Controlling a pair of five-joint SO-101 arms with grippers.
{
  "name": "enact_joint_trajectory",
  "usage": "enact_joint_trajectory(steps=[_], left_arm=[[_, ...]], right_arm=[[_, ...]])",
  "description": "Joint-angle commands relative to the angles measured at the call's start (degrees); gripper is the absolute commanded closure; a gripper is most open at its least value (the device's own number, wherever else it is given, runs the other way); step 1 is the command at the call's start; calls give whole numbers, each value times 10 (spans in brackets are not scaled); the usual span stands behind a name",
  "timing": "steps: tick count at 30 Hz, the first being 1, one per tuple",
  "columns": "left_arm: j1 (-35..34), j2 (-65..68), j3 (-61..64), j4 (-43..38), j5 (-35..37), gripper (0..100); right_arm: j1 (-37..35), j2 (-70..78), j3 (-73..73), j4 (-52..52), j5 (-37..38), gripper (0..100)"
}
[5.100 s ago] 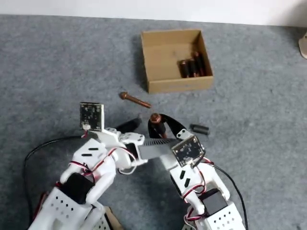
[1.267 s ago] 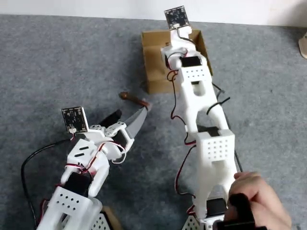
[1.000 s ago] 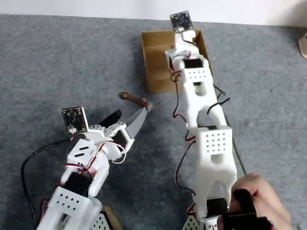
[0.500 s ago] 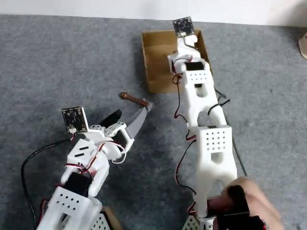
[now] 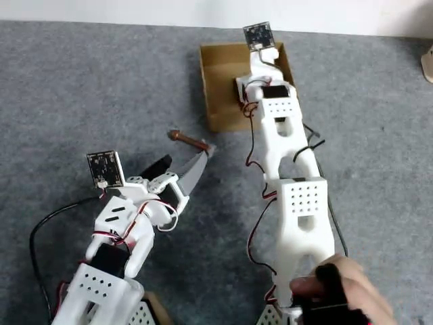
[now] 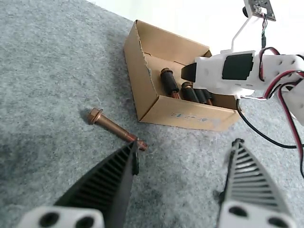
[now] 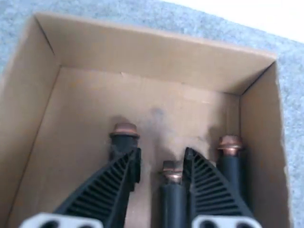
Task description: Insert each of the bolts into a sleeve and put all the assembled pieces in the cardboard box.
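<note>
Right wrist view: our right hand [image 7: 162, 152] is hanging parted and empty inside the cardboard box [image 7: 142, 47], straddling a sleeved bolt [image 7: 172, 187]. Our left hand [image 6: 185, 145] is hovering wide open beside the loose bolt [image 6: 116, 128] on the bench [image 6: 42, 71].

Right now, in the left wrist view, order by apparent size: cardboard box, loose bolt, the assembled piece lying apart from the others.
Largest: cardboard box
Then: loose bolt
Smallest: assembled piece, though farther off and partly hidden by the box wall.
</note>
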Motion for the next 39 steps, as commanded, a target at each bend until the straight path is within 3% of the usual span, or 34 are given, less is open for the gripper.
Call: enact_joint_trajectory(steps=[1,7,26,32,39], left_arm=[[-2,-5,-9,-13,1,712],[-2,-5,-11,-13,1,712],[-2,-6,-13,-14,5,715],[-2,-6,-13,-14,1,715],[-2,-6,-5,-50,1,713]], right_arm=[[-5,-26,-33,16,1,864],[-4,-51,-117,138,-52,864],[-6,-51,-440,530,-55,864],[-7,-51,-505,612,-55,864],[20,-57,-526,616,-55,864]])
